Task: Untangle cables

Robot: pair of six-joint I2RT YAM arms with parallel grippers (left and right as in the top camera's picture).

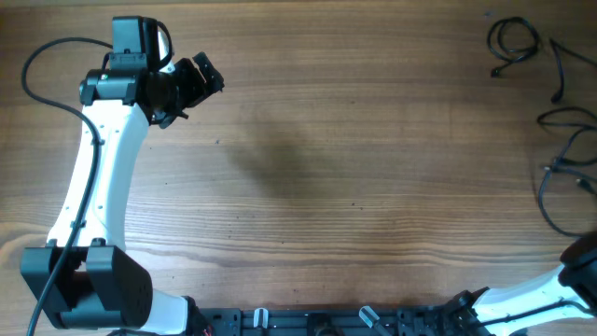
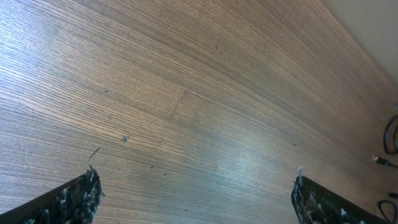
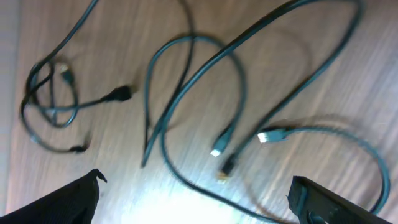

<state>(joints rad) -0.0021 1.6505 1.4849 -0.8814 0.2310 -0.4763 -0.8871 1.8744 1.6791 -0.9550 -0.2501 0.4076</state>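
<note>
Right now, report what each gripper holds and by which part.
Nothing is held. Left gripper and right gripper both have open, empty jaws; the cables lie loose on the table below the right one.

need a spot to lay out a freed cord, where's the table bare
The table is bare across its middle, between the left gripper and the cables. Crowded along the right edge, where the cables loop and cross.

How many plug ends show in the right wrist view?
6: three plug ends by the small coil, three centre-right; more may lie outside the frame.
</note>
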